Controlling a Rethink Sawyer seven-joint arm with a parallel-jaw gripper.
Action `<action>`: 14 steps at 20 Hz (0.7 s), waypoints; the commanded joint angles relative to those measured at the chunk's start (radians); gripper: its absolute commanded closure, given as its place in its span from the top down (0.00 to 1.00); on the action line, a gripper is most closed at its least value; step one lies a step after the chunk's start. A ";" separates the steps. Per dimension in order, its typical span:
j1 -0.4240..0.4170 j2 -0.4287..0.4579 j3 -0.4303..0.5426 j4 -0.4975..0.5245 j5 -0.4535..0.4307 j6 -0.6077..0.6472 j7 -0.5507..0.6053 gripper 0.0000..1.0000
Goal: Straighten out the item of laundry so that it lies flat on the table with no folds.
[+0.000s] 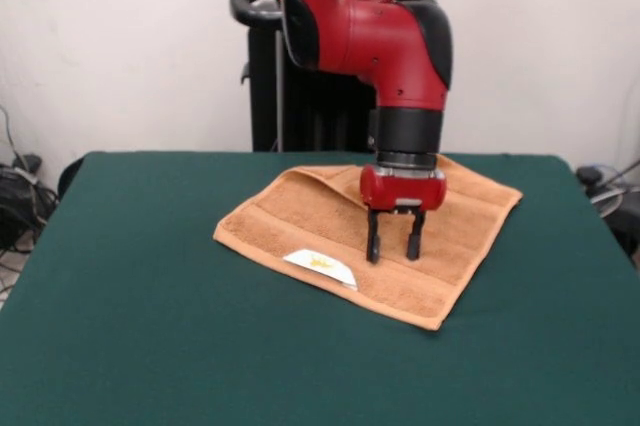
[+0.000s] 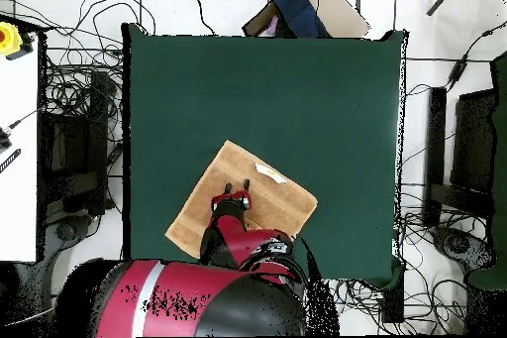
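The orange-tan towel [image 1: 300, 216] lies spread as a tilted square on the green table [image 1: 150, 326], toward the robot's side. A fold ridge runs along its far edge [image 1: 322, 178]. Its white tag [image 1: 320, 266] lies on the near edge. My gripper [image 1: 393, 254] points down at a slant over the towel's middle, fingers open and empty, tips at or just above the cloth. In the overhead view the towel [image 2: 233, 166], the tag [image 2: 269, 172] and the gripper [image 2: 236, 191] show on the table [image 2: 297, 86], and the arm hides the towel's lower part.
The black pedestal [image 1: 290, 96] stands behind the table's far edge. Cables lie on the floor around the table [image 2: 89, 66]. A white desk [image 2: 20, 156] is at the left, and a brown and blue object [image 2: 297, 7] lies beyond the table's edge opposite the robot.
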 commanded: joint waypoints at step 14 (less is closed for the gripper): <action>-0.056 0.076 0.109 -0.658 0.246 0.564 0.093 1.00</action>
